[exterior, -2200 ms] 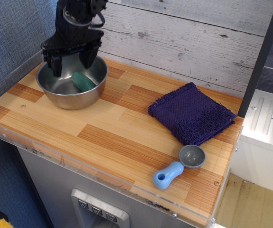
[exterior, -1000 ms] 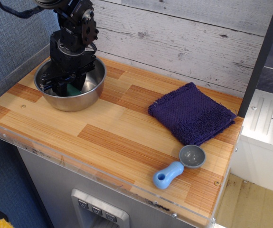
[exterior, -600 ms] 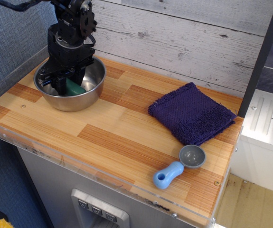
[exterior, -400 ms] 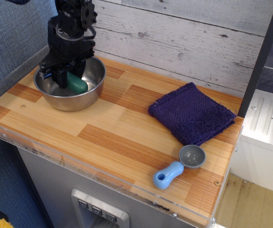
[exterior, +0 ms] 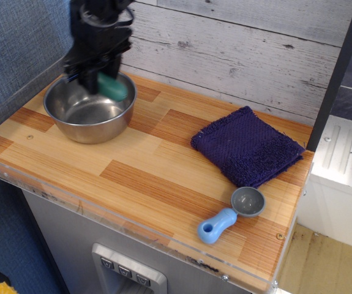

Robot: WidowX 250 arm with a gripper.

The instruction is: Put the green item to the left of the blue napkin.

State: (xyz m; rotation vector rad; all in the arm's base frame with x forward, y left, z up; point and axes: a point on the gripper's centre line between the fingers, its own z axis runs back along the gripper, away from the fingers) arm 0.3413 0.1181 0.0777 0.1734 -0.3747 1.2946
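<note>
My gripper (exterior: 100,78) is shut on the green item (exterior: 114,87), a small teal-green oblong, and holds it in the air just above the back rim of a steel bowl (exterior: 90,113). The item sticks out to the right of the fingers. The blue napkin (exterior: 247,147), a dark navy terry cloth with frayed edges, lies flat on the wooden counter (exterior: 145,165) at the right, well away from the gripper.
A grey scoop with a light-blue handle (exterior: 228,218) lies near the counter's front right edge, just below the napkin. A whitewashed plank wall stands behind the counter. A blue fabric wall stands at the left.
My gripper went down into the bowl, shut on the green item and has lifted it up and slightly right, out of the bowl. The bowl now holds nothing.
</note>
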